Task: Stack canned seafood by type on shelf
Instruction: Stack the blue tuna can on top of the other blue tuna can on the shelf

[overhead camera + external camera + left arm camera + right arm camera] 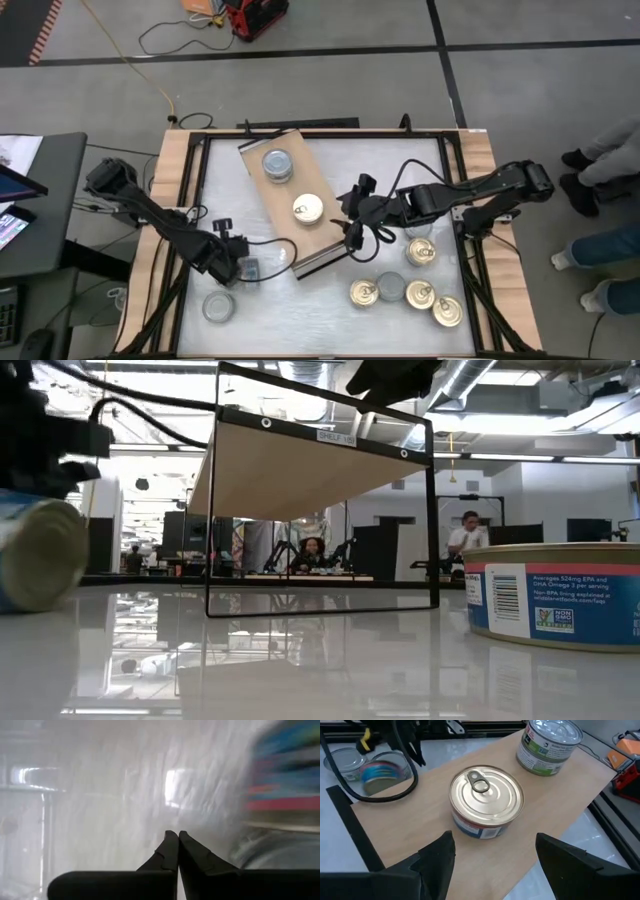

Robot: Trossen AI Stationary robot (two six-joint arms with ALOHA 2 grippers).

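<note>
The light-wood shelf (290,215) lies slantwise at the table's middle. On it a silver-topped tin (277,165) and a gold pull-tab tin (308,209) stand upright. My right gripper (350,228) is open at the shelf's right edge. In the right wrist view (495,845) its fingers stand apart, short of the gold tin (486,800), touching nothing. My left gripper (238,266) is shut low over the table's near left. A tin with a coloured label (250,270) lies on its side right beside it, blurred in the left wrist view (285,785). My left gripper (177,842) has its two fingertips shut against each other, low over the white tabletop. The tin on its side lies close by one finger. I cannot tell whether the finger touches it.
A silver-topped tin (218,305) stands on the table near the left front. Several tins stand at the right front: gold tops (420,251) (364,292) (447,311) and a silver one (391,287). A person's legs (600,250) show beyond the table's right edge.
</note>
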